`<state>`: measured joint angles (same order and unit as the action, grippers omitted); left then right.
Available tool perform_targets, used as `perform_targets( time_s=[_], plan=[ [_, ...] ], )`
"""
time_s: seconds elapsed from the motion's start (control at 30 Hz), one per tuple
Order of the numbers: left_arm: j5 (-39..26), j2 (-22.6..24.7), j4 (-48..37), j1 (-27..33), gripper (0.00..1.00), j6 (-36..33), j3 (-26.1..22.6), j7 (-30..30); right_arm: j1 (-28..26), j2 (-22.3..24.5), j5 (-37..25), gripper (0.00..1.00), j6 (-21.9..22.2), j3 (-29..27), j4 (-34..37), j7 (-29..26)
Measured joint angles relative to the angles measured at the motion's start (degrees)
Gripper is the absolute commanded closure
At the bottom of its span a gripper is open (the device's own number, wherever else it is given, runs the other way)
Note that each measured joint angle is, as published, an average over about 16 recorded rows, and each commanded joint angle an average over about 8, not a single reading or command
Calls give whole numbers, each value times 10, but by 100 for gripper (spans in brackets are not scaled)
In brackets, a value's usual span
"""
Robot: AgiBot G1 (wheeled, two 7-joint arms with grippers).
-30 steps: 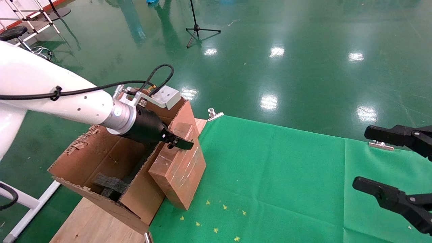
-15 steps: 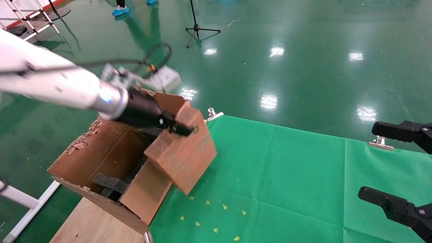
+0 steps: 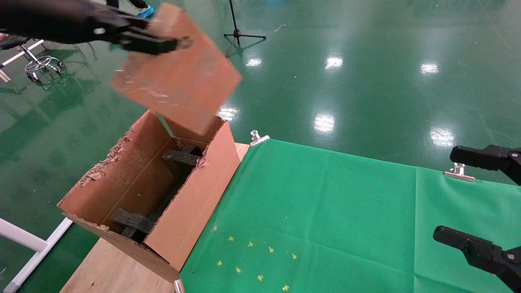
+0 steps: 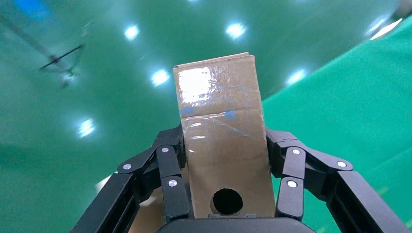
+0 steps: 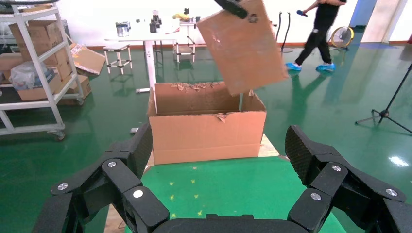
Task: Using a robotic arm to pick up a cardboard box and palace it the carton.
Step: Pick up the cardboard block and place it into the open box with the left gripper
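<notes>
Above the carton (image 3: 163, 195) rim, left gripper (image 3: 150, 40) fingers grasp the cardboard box (image 3: 179, 81); right gripper (image 3: 484, 211) released.

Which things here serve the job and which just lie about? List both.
Job:
- reddish-brown taped cardboard box, held aloft
- left gripper, shut on it
- large brown corrugated carton with black foam inserts

Lying about:
- green cloth
- silver clips
- black tripod stand
- right gripper, open, idle

Glossy-taped cardboard box (image 4: 221, 141); rough corrugated carton (image 3: 191, 211) (ragged edges), matt green cloth (image 3: 325, 211).
</notes>
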<state>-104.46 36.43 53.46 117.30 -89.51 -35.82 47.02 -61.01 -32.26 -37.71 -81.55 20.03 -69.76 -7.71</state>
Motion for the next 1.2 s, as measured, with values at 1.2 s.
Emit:
perform_targets(
  time_s=[1.2],
  plan=[
    [-68,49,-501,-54,100,293,-69,-343,0,0,0,0,0,0,0,0]
  ],
)
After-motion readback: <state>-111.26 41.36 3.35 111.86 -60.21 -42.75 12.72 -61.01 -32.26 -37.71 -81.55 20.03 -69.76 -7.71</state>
